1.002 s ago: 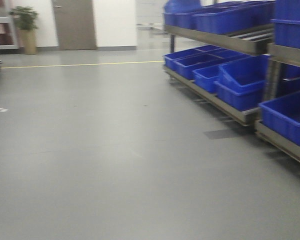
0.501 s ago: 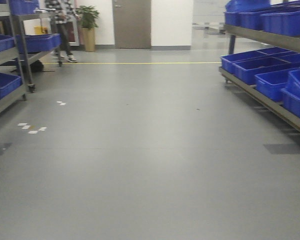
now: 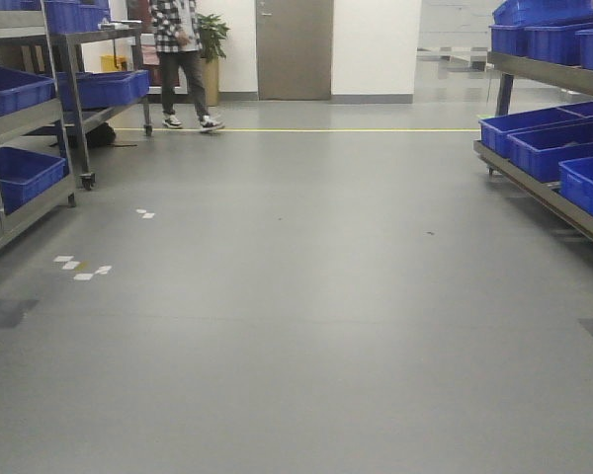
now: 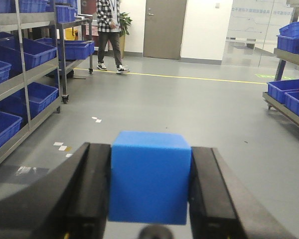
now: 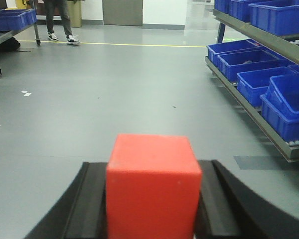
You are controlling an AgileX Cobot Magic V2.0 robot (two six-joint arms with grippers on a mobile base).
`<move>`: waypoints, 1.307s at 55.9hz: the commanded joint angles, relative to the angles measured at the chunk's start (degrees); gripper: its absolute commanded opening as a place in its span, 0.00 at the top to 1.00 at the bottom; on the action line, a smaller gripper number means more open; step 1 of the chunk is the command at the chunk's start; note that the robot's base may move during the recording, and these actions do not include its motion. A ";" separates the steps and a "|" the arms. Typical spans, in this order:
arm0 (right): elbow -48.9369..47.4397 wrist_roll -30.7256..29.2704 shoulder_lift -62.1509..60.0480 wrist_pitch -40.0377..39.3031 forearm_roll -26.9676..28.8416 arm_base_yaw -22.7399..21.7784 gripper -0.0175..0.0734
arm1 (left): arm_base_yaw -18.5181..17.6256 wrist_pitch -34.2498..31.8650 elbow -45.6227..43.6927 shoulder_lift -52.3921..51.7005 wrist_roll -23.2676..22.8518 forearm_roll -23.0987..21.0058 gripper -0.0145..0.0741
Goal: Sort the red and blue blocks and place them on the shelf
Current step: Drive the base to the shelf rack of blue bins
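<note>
1. The left pincer is closed onto the blue block. Its two black fingers press flat against the cube's left and right faces, and the cube sits upright and square between them.
2. The right pincer grips the red block in the same way, one dark finger tight against each side face and the top face level.
3. Neither block lies on a shelf. Each is held in its own pincer above the grey floor of an open aisle.
4. The right shelf runs along the right edge of the aisle. Its steel rails carry blue bins on an upper and a lower tier. In the right wrist view, one bin on the lower tier sits tilted against its neighbour.
5. The left shelf stands along the left edge of the aisle and also holds blue bins on its tiers. Beyond it is a wheeled rack with more bins.
6. At the far end, a person in a checked shirt stands at the yellow line on the floor. A potted plant is behind them and a closed door is to one side.
7. Small white tape marks lie on the floor near the left shelf.
</note>
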 commanded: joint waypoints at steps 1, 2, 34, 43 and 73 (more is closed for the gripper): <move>-1.67 0.02 0.51 -4.93 -0.62 -0.13 0.40 | 0.11 -4.97 -1.80 0.32 0.01 0.01 0.50; -1.67 0.02 0.51 -4.93 -0.62 -0.13 0.40 | 0.11 -4.97 -1.80 0.32 0.01 0.01 0.50; -1.67 0.02 0.51 -4.77 -0.62 -0.13 0.40 | 0.11 -4.97 -1.80 0.32 0.01 0.01 0.50; -1.67 0.02 0.51 -4.77 -0.62 -0.13 0.40 | 0.11 -4.97 -1.80 0.32 0.01 0.01 0.50; -1.67 0.02 0.51 -4.77 -0.62 -0.13 0.40 | 0.11 -4.97 -1.80 0.44 0.01 0.01 0.50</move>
